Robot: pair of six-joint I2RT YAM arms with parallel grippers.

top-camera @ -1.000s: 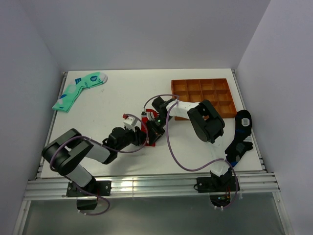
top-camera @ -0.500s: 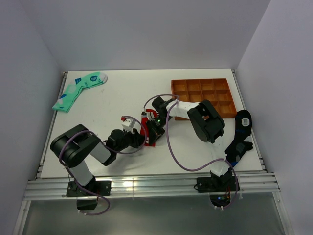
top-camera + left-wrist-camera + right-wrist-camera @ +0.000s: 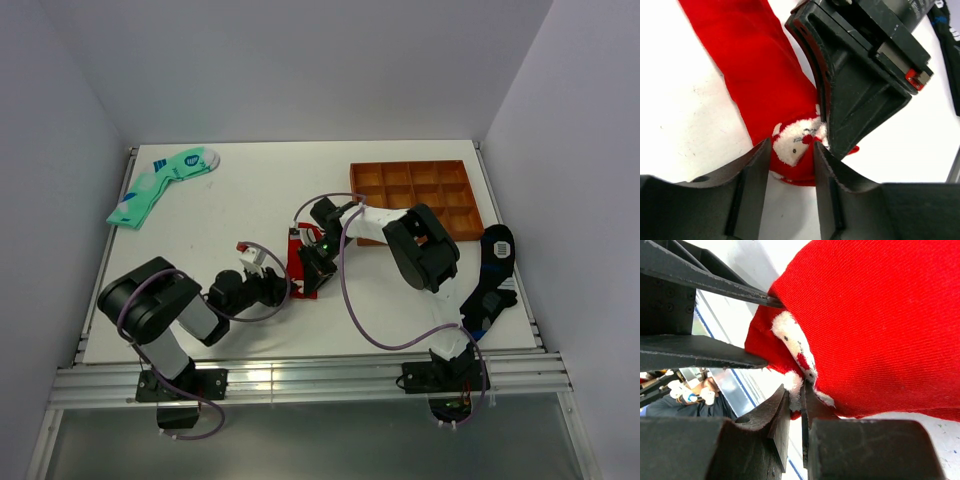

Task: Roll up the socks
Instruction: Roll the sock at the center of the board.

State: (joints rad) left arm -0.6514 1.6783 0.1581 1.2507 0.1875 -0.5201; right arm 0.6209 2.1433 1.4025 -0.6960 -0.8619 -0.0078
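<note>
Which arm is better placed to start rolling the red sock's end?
Probably right: the right end effector is shut on the red sock, pinching its edge, so it could begin the turn. The left end effector stands open, only straddling that end.

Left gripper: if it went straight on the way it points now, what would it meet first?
The socks: their end with the white figure sits between the open fingers of the left gripper. Just behind, likely next, is the right gripper, shut on that end.
</note>
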